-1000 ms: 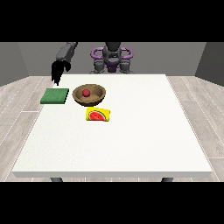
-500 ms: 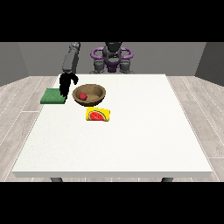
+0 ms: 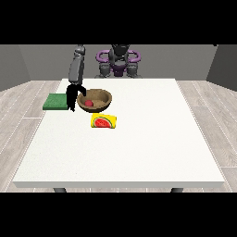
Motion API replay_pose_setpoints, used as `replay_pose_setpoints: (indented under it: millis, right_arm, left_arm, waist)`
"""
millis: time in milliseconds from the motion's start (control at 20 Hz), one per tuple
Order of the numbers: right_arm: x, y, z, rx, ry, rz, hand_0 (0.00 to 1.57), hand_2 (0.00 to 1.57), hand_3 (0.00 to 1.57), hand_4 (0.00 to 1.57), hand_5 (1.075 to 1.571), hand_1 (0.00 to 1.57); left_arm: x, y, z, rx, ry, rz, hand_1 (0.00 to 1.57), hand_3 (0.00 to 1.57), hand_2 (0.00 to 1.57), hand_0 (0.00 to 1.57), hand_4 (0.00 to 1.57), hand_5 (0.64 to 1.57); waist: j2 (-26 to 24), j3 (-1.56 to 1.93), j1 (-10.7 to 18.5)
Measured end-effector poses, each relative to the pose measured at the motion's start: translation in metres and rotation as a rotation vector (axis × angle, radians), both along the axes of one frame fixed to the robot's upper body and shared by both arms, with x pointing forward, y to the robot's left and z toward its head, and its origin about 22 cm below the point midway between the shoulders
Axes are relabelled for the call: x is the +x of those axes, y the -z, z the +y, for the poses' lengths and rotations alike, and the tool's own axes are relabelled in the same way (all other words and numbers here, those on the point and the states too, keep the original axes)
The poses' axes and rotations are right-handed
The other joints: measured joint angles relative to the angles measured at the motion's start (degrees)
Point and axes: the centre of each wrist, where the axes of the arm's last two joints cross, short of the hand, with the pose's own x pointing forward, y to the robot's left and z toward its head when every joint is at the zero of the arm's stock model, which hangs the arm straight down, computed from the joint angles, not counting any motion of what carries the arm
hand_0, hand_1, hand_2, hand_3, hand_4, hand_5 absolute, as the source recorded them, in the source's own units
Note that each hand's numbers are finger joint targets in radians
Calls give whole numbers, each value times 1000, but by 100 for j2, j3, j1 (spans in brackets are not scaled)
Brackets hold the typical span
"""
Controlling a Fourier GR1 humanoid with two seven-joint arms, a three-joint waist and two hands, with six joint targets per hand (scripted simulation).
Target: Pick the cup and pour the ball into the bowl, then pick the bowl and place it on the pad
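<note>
A brown wooden bowl stands on the white table at the back left, and a red ball lies inside it. A green pad lies flat to the bowl's left. The hand at the view's left hangs down from its grey arm between pad and bowl, at the bowl's left rim. A thumb curves over the rim towards the ball while the fingers point down outside it. The hand at the view's right is not in view. No cup shows anywhere.
A yellow card with a watermelon slice lies just in front of the bowl. The robot's purple and grey torso stands behind the table's far edge.
The arm at the view's left has swung in from the table's back-left corner and lowered, bringing its hand down to the bowl's left rim. Bowl and pad have stayed put, but the ball has rolled towards the front of the bowl.
</note>
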Motion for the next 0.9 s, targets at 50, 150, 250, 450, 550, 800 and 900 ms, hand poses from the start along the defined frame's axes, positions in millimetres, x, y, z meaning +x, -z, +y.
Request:
replay_pose_setpoints:
  millis: [50, 150, 250, 450, 550, 800, 900]
  right_arm:
    - [2, 0, 1, 1, -5, -8, 0, 0, 0, 476, 1548, 0]
    - [3, 0, 0, 9, -7, -48, 0, 0, 0, 469, 1548, 0]
    - [8, -3, 2, -1, -8, -67, 0, 0, 0, 449, 1546, 0]
    - [13, -2, 9, -16, -12, -74, 0, 0, 0, 444, 1547, 0]
    - [17, -2, 15, -16, -12, -70, 0, 0, 0, 463, 1550, 0]
    - [27, -2, 37, -18, 3, -60, 0, 0, 0, 615, 1568, 0]
    - [21, 2, 29, -39, 47, -40, 1482, 1571, 449, 621, 1491, 1482]
  left_arm:
    - [-2, 0, 4, -2, -7, -6, 0, 0, 0, 0, 1017, 1536]
    - [-8, -8, 8, 0, -2, -37, 0, 0, 0, 0, 1013, 1539]
    - [-12, -15, 13, 1, -5, -54, 0, 0, 0, 0, 1018, 1540]
    - [-19, -17, 25, -3, -13, -47, 0, 0, 0, 0, 1024, 1536]
    - [-21, -17, 26, -3, -16, -45, 0, 0, 0, 0, 1022, 1537]
    - [-27, -15, 37, -3, -24, -38, 0, 0, 0, 0, 1023, 1540]
    - [-30, -22, 40, -7, -21, -54, 0, 0, 0, 0, 1018, 1533]
  waist:
    - [45, -1, -47]
    - [150, -47, -22]
    - [232, -68, -42]
    - [223, -72, -88]
    - [189, -71, -84]
    - [139, -71, -94]
    - [186, -118, -76]
